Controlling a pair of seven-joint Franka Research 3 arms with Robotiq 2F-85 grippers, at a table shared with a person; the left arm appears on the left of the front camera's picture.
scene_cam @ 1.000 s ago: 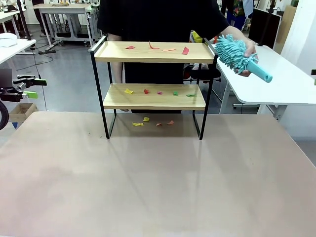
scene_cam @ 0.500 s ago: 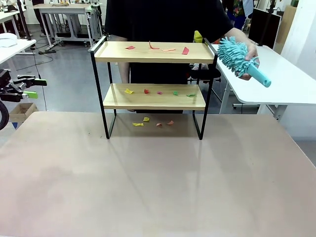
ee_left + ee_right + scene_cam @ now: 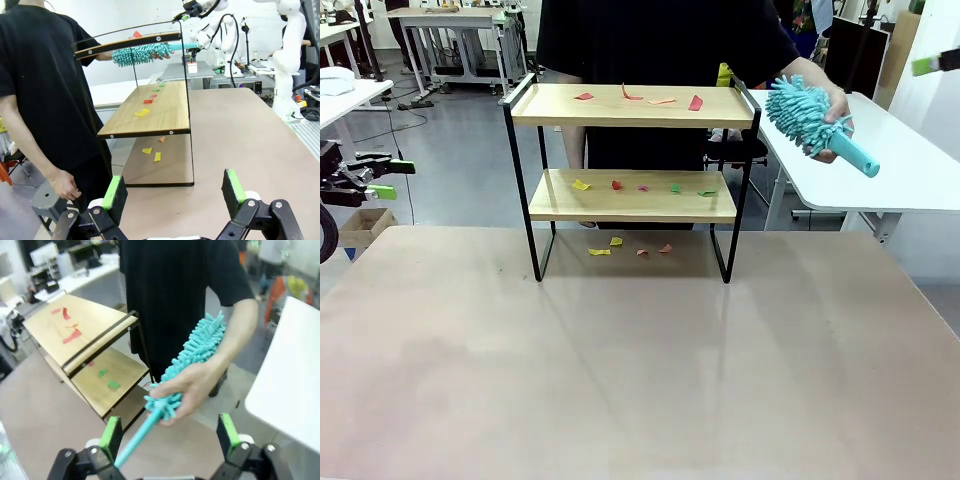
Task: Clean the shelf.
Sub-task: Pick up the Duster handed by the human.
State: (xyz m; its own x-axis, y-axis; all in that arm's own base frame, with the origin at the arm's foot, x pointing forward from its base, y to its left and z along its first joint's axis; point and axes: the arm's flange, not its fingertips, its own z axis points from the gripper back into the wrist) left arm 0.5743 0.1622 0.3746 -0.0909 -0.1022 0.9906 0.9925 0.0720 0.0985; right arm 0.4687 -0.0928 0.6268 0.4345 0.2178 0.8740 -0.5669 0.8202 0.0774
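Since half a second earlier, the person's hand (image 3: 832, 112) had carried the teal duster (image 3: 800, 108) slightly toward 3 o'clock, and a green pad (image 3: 925, 66) of the right tool (image 3: 168, 434) had come in at the 2 o'clock corner of the front view. Seen from its own wrist, the right tool had its fingers spread wide and gripped nothing. The duster's handle slanted down toward 7 o'clock, ending close to the finger on that side, though contact could not be judged. The hand was wrapped around the spot where handle met fluffy head, and the head pointed toward 1 o'clock. The left tool (image 3: 173, 186) was likewise spread and empty. In the front view it hung at the 9 o'clock edge, off the corner of the tabletop (image 3: 640, 380). The shelf (image 3: 620, 208) stood upright at 12 o'clock on the tabletop, near the far edge, with the person in a black top right behind it. Small coloured paper scraps (image 3: 640, 98) lay on its upper board, on its lower board and on the tabletop beneath it. The duster was in the air at 3 o'clock from the upper board, near the raised end rail but apart from it.
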